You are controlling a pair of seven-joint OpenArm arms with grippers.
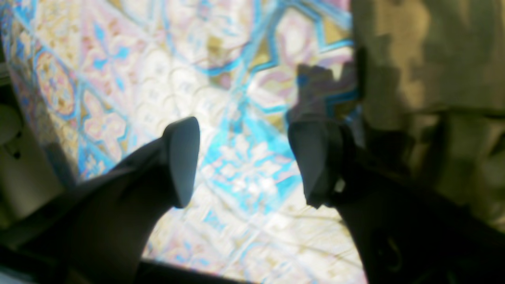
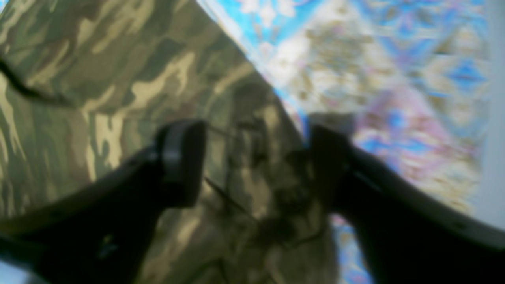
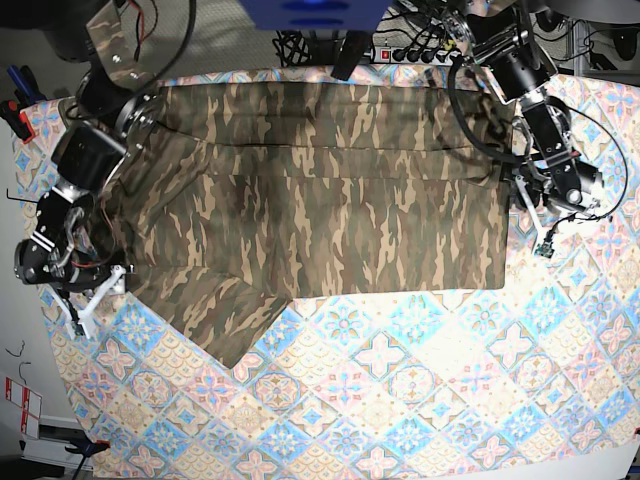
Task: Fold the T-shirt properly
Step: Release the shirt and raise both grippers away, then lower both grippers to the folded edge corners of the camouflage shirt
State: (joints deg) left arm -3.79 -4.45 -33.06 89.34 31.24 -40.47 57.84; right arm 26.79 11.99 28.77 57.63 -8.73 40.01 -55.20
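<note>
My olive, brown and tan camouflage cotton T-shirt [image 3: 330, 190] lies spread on the bench over the pastel blue-pink tile-patterned tablecloth [image 3: 420, 400], one sleeve angled toward the near side. My left pincer [image 1: 244, 161] hangs spread wide over bare tablecloth just beside the shirt's edge, gripping nothing. My right pincer [image 2: 256, 165] is also parted, straddling the shirt's edge with no cloth pinched between its fingers.
</note>
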